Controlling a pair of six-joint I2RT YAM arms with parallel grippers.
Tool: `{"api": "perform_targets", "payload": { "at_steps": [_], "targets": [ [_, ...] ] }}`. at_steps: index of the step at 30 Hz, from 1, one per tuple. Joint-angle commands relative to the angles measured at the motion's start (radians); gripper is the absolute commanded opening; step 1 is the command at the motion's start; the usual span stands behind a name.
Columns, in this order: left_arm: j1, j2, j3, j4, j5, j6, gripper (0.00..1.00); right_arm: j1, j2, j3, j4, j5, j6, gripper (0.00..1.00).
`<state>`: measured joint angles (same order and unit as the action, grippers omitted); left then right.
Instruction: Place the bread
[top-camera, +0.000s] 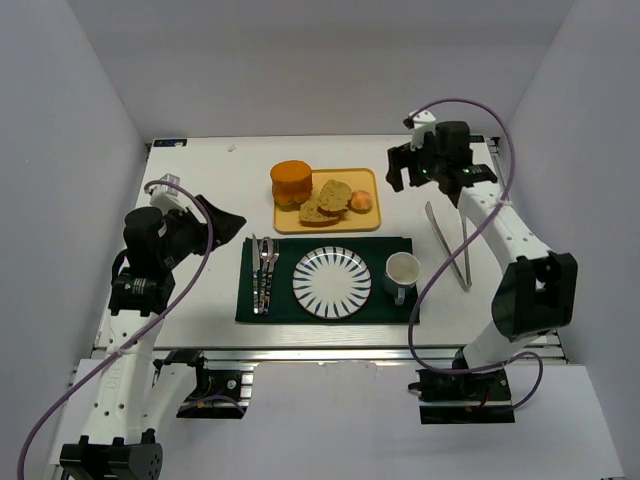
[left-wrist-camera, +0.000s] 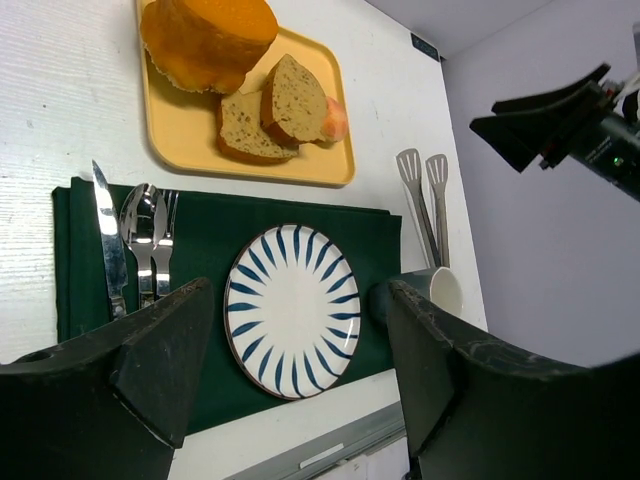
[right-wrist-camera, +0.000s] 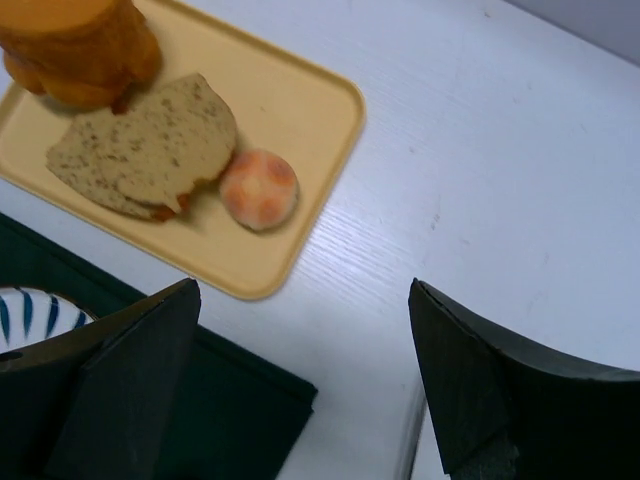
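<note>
The right claw (top-camera: 404, 172) hangs above the table with its jaws wide apart and nothing between them. In its wrist view (right-wrist-camera: 300, 400) the gap looks down on bare table just off the tray (right-wrist-camera: 310, 110). The left claw (top-camera: 226, 221) is also spread and empty, hovering at 9 o'clock of the mat (top-camera: 380, 300), with the plate (left-wrist-camera: 290, 310) showing between its fingers (left-wrist-camera: 150, 380).

From the right claw, the bread (top-camera: 325, 200) lies at about 8 o'clock. It is two slices on the tray, one overlapping the other (right-wrist-camera: 150, 150), and neither is on the plate yet. The ball (right-wrist-camera: 259, 188) touches the upper slice at the slice's 3 o'clock. The orange loaf (top-camera: 291, 182) crowds the slices at 10 o'clock. The plate (top-camera: 331, 282) sits at 6 o'clock of the tray, with the cup (top-camera: 402, 272) at the plate's 3 o'clock.

The bread should be light, soft and floppy, with a crumb that tears or dents under a hard squeeze. The crust is probably the firmest part. The best hold looks to be the upper slice (left-wrist-camera: 295, 100), taken at a raised crust edge where a finger can slip under, with a gentle pinch across its thickness. An approach from the ball's side would likely knock the ball. A flat slice gripped at one edge may droop, so it should be carried low.
</note>
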<state>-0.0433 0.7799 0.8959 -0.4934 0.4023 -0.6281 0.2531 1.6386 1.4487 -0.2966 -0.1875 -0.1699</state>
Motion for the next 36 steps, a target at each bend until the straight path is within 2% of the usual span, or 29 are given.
{"api": "perform_targets", "payload": {
  "at_steps": [1, 2, 4, 5, 6, 7, 8, 9, 10, 11, 12, 13, 14, 15, 16, 17, 18, 19, 21, 28, 36],
  "targets": [
    [-0.001, -0.028, -0.011, 0.012, 0.007, 0.008, 0.80, -0.076, -0.092, -0.080, 0.020, 0.028, -0.022, 0.89],
    [-0.001, -0.033, -0.014, 0.015, 0.012, 0.010, 0.80, -0.104, -0.117, -0.124, 0.020, -0.053, -0.060, 0.89],
    [-0.001, -0.034, -0.028, 0.029, 0.018, 0.010, 0.80, -0.248, -0.195, -0.158, -0.014, -0.258, -0.152, 0.89],
    [-0.001, -0.034, -0.032, 0.032, 0.024, 0.010, 0.80, -0.309, -0.236, -0.178, -0.013, -0.423, -0.190, 0.82],
    [-0.001, -0.034, -0.037, 0.036, 0.029, 0.010, 0.80, -0.375, -0.247, -0.216, -0.004, -0.444, -0.200, 0.73],
    [0.000, -0.033, -0.044, 0.045, 0.030, 0.010, 0.80, -0.396, -0.253, -0.226, -0.031, -0.446, -0.212, 0.59],
    [-0.001, -0.033, -0.049, 0.050, 0.035, 0.013, 0.77, -0.409, -0.258, -0.234, -0.057, -0.420, -0.232, 0.20],
    [-0.001, -0.031, -0.061, 0.065, 0.043, 0.013, 0.66, -0.435, -0.258, -0.249, -0.108, -0.377, -0.276, 0.00],
    [-0.001, -0.031, -0.064, 0.079, 0.049, 0.013, 0.57, -0.463, -0.261, -0.282, -0.127, -0.365, -0.310, 0.00],
    [-0.001, -0.031, -0.071, 0.085, 0.053, 0.013, 0.47, -0.474, -0.266, -0.303, -0.142, -0.351, -0.328, 0.00],
    [0.000, -0.031, -0.078, 0.090, 0.055, 0.013, 0.36, -0.480, -0.269, -0.324, -0.163, -0.301, -0.338, 0.09],
    [-0.001, -0.030, -0.083, 0.092, 0.058, 0.016, 0.24, -0.485, -0.275, -0.349, -0.165, -0.265, -0.341, 0.40],
    [-0.001, -0.031, -0.089, 0.101, 0.064, 0.016, 0.24, -0.486, -0.278, -0.373, -0.161, -0.223, -0.330, 0.52],
    [0.000, -0.033, -0.106, 0.104, 0.069, 0.016, 0.26, -0.488, -0.280, -0.411, -0.162, -0.166, -0.327, 0.68],
    [-0.001, -0.034, -0.117, 0.108, 0.073, 0.016, 0.41, -0.491, -0.281, -0.430, -0.158, -0.144, -0.330, 0.74],
    [-0.001, -0.036, -0.124, 0.113, 0.078, 0.016, 0.52, -0.491, -0.284, -0.471, -0.145, -0.123, -0.326, 0.79],
    [-0.001, -0.036, -0.143, 0.115, 0.079, 0.016, 0.61, -0.491, -0.292, -0.496, -0.104, -0.078, -0.316, 0.89],
    [-0.001, -0.033, -0.149, 0.118, 0.084, 0.016, 0.69, -0.491, -0.292, -0.514, -0.089, -0.063, -0.312, 0.89],
    [-0.001, -0.021, -0.153, 0.121, 0.096, 0.028, 0.72, -0.489, -0.275, -0.563, -0.056, -0.024, -0.298, 0.89],
    [-0.001, 0.018, -0.141, 0.104, 0.101, 0.067, 0.73, -0.466, -0.135, -0.590, 0.003, -0.036, -0.289, 0.89],
    [-0.001, 0.013, -0.161, 0.110, 0.090, 0.065, 0.74, -0.420, -0.011, -0.599, 0.132, 0.031, -0.241, 0.87]
  ]
}}
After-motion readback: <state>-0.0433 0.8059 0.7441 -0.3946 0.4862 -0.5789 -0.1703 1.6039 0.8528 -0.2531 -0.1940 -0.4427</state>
